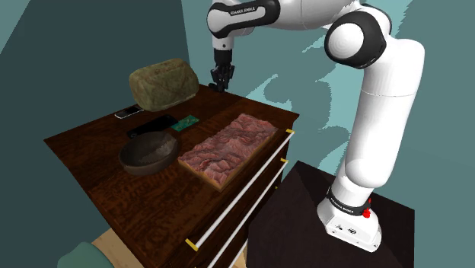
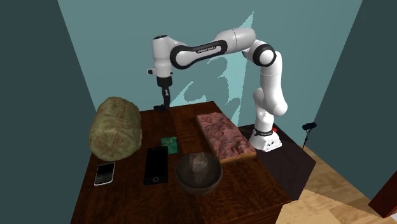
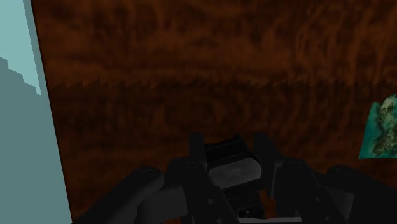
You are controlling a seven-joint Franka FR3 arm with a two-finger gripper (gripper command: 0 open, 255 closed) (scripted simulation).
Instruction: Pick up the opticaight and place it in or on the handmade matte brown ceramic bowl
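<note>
A small black sight [image 3: 232, 168] with a grey lens face sits between my fingers [image 3: 196, 156], which clasp it on both sides. My gripper [image 1: 221, 82] [image 2: 164, 105] hangs low over the far back corner of the dark wooden dresser top [image 1: 114, 183], next to the teal wall; I cannot tell whether the sight still touches the wood. The matte brown bowl [image 1: 131, 160] [image 2: 182, 173] stands near the front of the top, well away from the gripper, past a small green card [image 1: 185, 122] [image 2: 169, 142] [image 3: 382, 127].
A big olive-tan lump [image 1: 164, 84] [image 2: 116, 127] stands beside the gripper. A black flat device [image 1: 152, 126] [image 2: 156, 164] and a silver phone [image 1: 128, 112] [image 2: 105, 173] lie close to the bowl. A pinkish slab [image 1: 228, 145] [image 2: 222, 135] runs along the dresser's drawer side.
</note>
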